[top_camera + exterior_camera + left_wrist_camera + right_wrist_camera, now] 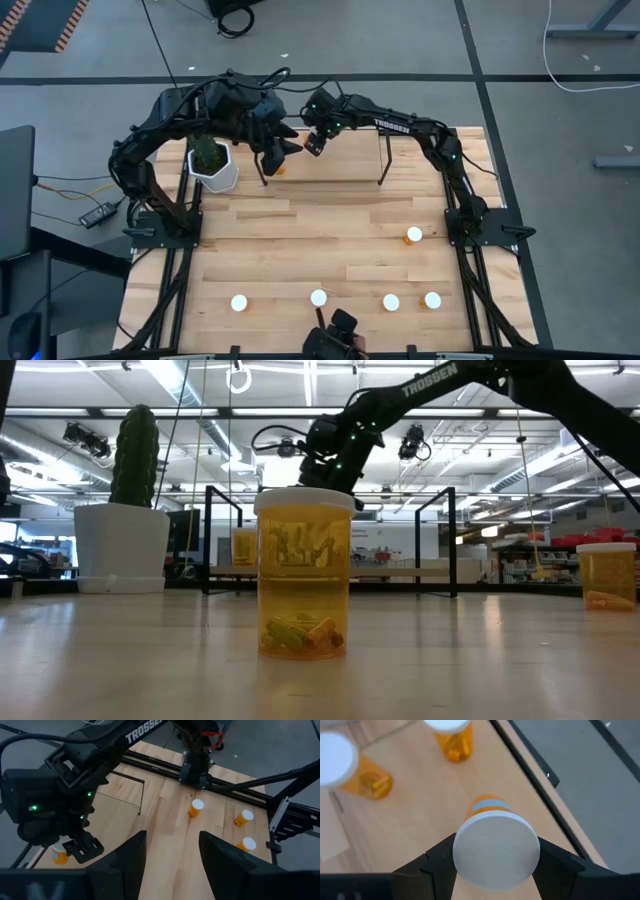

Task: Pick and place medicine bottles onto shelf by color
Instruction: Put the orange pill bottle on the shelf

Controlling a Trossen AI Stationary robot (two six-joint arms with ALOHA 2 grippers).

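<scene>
Amber bottle (492, 837) sits clenched by its white cap in the right gripper (316, 141), above the shelf (330, 165) at the table's far edge. The left gripper (275, 152), released, hovers beside; they could collide.

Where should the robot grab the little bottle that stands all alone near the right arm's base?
Probably from straight above, fingers closing on the round white cap or just under it. That bottle stands upright on the table, cap up, with bare wood around it, so nothing blocks a top-down grip. The right gripper already holds another bottle by its cap that way.
</scene>
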